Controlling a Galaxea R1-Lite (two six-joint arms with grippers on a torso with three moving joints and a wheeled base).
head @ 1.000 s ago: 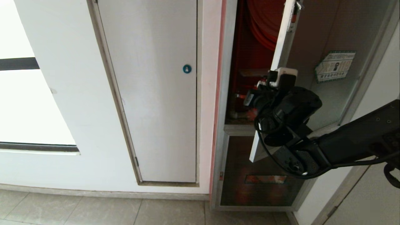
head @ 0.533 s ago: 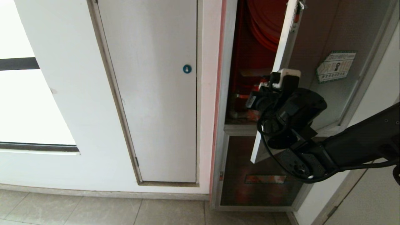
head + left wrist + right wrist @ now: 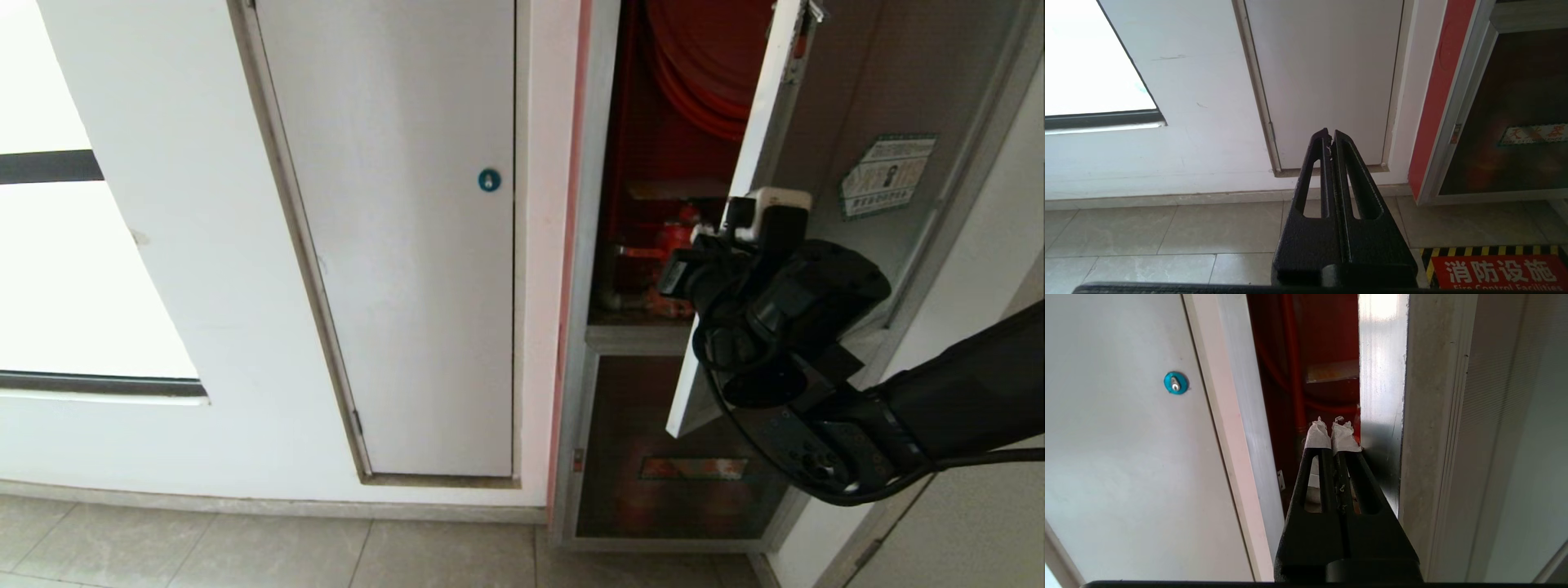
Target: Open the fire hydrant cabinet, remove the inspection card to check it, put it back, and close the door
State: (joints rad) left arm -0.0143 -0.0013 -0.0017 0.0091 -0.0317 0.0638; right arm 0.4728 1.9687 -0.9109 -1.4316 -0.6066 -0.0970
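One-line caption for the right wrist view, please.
Shut right claw beside the door edge, red fire hydrant cabinet interior ahead.

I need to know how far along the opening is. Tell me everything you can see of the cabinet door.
The door is a dark tinted glass panel in a silver metal frame. It stands ajar, its pale free edge toward the camera, leaving the red interior in view. A green-bordered sticker sits on the glass. The right gripper, shut, with white-wrapped fingers, lies against the door's edge, inside the gap.
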